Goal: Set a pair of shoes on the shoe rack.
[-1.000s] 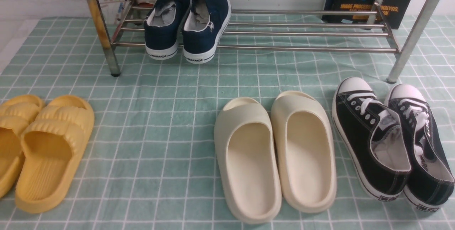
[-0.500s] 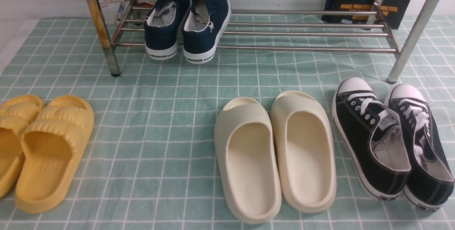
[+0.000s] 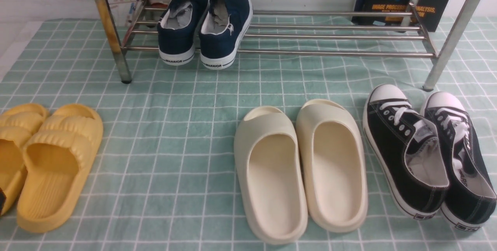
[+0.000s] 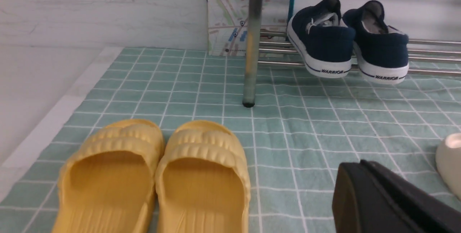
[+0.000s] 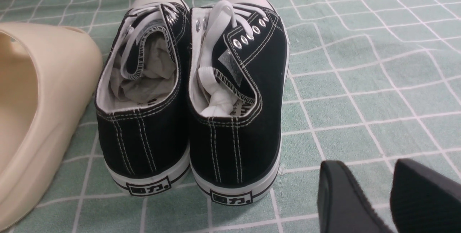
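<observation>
The pair of navy slip-on shoes, one (image 3: 179, 26) beside the other (image 3: 225, 26), stands on the lower bars of the steel shoe rack (image 3: 310, 53), at its left end, heels toward me. One rack leg (image 3: 106, 22) is stained yellow-brown. The shoes also show in the left wrist view (image 4: 322, 40). My left gripper (image 4: 354, 166) is held well above the cloth, fingers together, holding nothing. My right gripper (image 5: 369, 164) is open and empty, just behind the heels of the black sneakers (image 5: 234, 92). Only a dark sliver at the front view's left edge may be the left arm.
Yellow slides (image 3: 50, 161) lie front left, cream slides (image 3: 303, 165) in the middle, black lace-up sneakers (image 3: 427, 154) front right, all on a green checked cloth (image 3: 174, 99). A book (image 3: 400, 6) and a map (image 4: 227, 13) stand behind the rack.
A small dark piece has come into the front view's left edge beside the yellow slides. The shoes and rack have not moved.
</observation>
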